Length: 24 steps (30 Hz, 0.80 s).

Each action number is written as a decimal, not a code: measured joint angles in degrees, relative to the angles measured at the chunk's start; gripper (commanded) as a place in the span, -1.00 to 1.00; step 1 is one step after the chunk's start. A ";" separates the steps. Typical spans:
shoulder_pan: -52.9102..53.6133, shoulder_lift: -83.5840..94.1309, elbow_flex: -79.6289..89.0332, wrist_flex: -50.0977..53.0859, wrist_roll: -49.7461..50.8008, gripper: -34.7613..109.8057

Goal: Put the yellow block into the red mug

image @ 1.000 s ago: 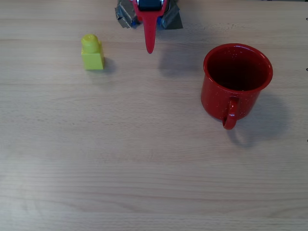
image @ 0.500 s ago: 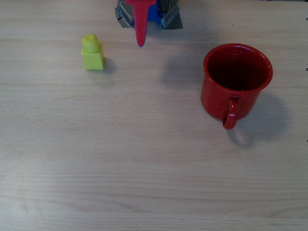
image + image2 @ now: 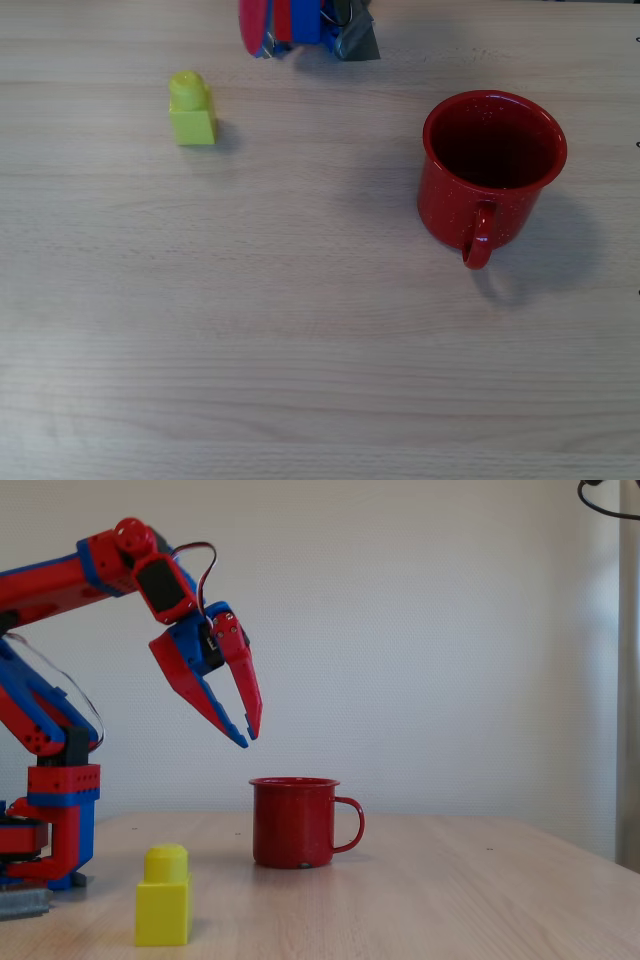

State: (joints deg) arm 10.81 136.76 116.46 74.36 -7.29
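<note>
Looking down in the overhead view, a pale wooden table (image 3: 300, 350) is seen across the whole frame. A small bright yellow-green plastic toy brick with one round stud on top, the yellow block (image 3: 192, 109), stands upright in the upper left of the frame, on the bare tabletop. A large red enamel mug with tiny white speckles, the red mug (image 3: 490, 170), is placed at the right of the frame, well apart from the block; its round rim faces up, its dark red interior is seen with nothing in it, and its loop handle points toward the bottom edge. At the top centre, part of the red and blue arm (image 3: 290, 25) is cut off by the frame edge, beside grey metal pieces.

In the fixed view, the scene is shown from the side. The arm's base is set at the left edge, and the arm reaches up and to the right. The red and blue two-finger gripper (image 3: 248, 735) hangs in the air in the upper left part of the frame, pointed downward and to the right, its fingers spread slightly apart and nothing held between them. The mug is seen at the centre, below and slightly right of the fingertips, with its handle to the right. The block stands in the lower left foreground, apart from both.
</note>
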 measured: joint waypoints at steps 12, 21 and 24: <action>17.67 -10.99 -17.05 16.26 -16.61 -0.52; 29.79 -12.22 -17.23 23.47 -29.97 -0.52; 30.23 -13.45 -17.23 23.47 -31.99 -0.52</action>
State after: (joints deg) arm 41.04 123.31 99.23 97.82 -39.29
